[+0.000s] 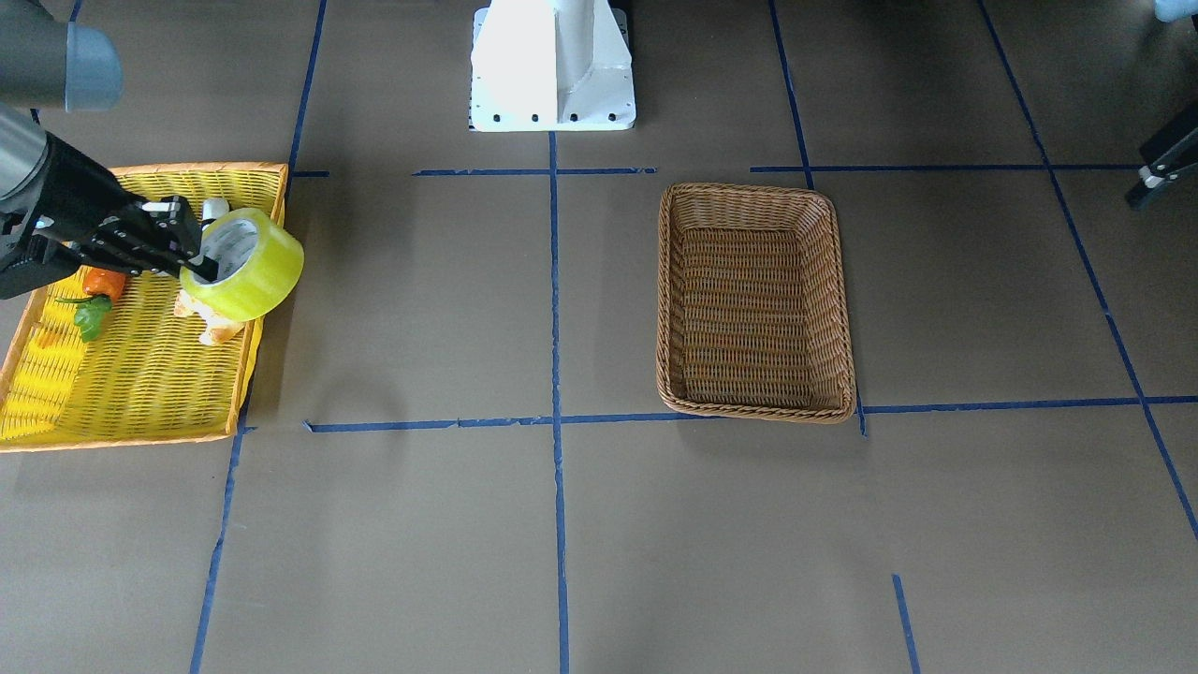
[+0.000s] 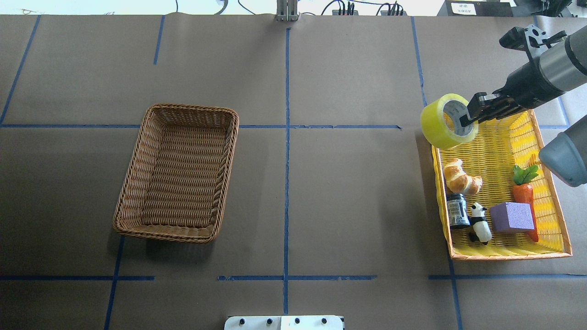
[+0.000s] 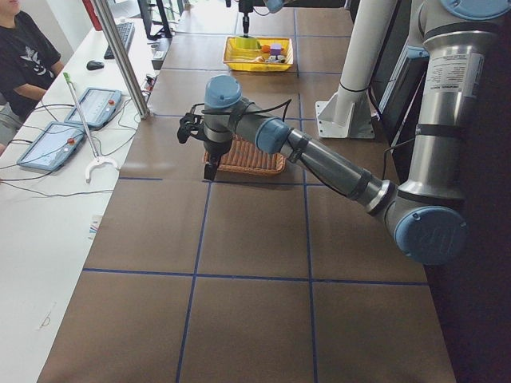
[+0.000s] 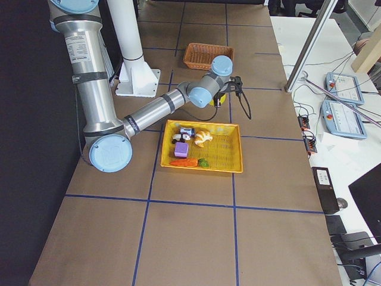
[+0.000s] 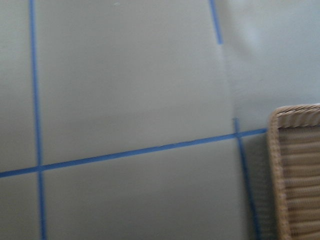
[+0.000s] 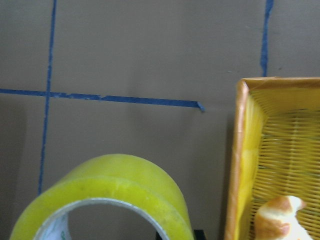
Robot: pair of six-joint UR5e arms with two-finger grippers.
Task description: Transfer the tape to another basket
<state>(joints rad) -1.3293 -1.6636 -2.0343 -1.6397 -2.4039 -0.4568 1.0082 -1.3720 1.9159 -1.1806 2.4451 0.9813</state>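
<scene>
Pinching the tape [image 2: 447,121] through its core, our right gripper [image 2: 467,120] holds it over the yellow basket [image 2: 504,256] corner. The wicker basket [image 2: 233,137] lies well apart at nine o'clock overhead. We cannot tell the left gripper [image 3: 210,175] state.

Two baskets: one wicker basket [image 2: 192,109], one yellow basket [image 2: 509,255]. One tape [image 2: 447,121] over the yellow basket's corner. Inside it: one croissant [image 2: 461,178], one jar [image 2: 457,211], one panda [image 2: 479,223], one block [image 2: 511,217], one carrot [image 2: 524,190].
</scene>
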